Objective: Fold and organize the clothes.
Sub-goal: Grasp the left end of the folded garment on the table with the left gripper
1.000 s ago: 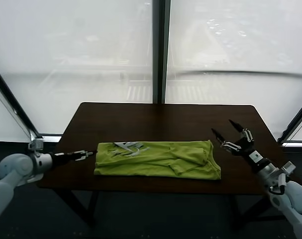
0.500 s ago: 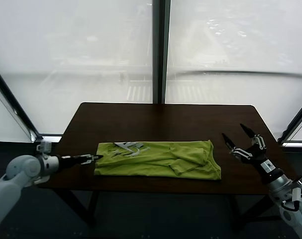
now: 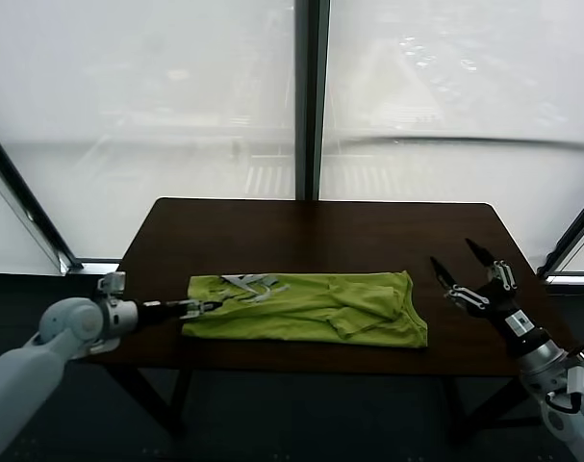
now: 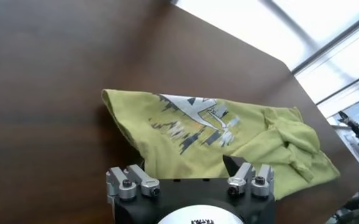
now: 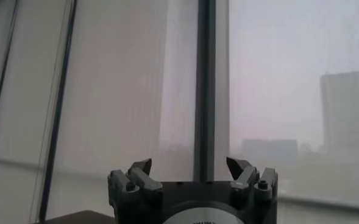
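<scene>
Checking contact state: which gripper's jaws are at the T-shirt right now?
The left gripper: its open jaws reach the lime-green T-shirt at the end with the white print. The right gripper hangs open, clear of the shirt's other end.

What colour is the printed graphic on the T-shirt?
White with darker grey parts, on the lime-green T-shirt; the graphic shows best in the left wrist view.

Right pincer (image 5: 191,165) spread wide, facing window mullion (image 5: 206,85), hazy skyline

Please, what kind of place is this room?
Probably a high-floor office or lab: tall frosted windows, a city tower outside, and one dark wooden table holding a green T-shirt.
</scene>
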### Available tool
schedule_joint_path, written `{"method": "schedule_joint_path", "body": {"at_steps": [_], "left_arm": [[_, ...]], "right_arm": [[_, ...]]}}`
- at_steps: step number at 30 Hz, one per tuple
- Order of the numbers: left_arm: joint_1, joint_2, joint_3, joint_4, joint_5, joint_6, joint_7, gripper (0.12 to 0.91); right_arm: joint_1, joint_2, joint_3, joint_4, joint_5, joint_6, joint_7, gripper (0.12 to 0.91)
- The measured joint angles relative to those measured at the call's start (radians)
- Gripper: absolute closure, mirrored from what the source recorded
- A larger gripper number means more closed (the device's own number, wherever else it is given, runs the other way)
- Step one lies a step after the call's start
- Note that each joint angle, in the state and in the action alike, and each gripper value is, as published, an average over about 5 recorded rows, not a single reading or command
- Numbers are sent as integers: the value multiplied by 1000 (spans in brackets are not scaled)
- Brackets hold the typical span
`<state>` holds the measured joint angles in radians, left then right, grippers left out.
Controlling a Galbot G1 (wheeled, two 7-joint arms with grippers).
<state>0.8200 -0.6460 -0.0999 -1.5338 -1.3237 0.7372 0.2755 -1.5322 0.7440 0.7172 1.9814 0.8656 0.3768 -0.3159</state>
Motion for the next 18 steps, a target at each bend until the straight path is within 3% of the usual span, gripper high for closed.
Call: {"method": "schedule_joint_path", "body": {"at_steps": [5,8,15,18], "left_arm": [[-3,-8,-1,0,2,0,-19,159],[-1,-12,-4,-2,4,1,-28,299],[21,-24,-32,-22,14,1,-79,736],[36,-17,-54,-39,26,1,-95,833]], "right_arm": [[8,5,-1,2,-1,0,0,118],[12,6,0,5,0,0,1,118],[27,9,-6,9,11,2,10,118],[35,21,-18,7,13,16,27,118]]}}
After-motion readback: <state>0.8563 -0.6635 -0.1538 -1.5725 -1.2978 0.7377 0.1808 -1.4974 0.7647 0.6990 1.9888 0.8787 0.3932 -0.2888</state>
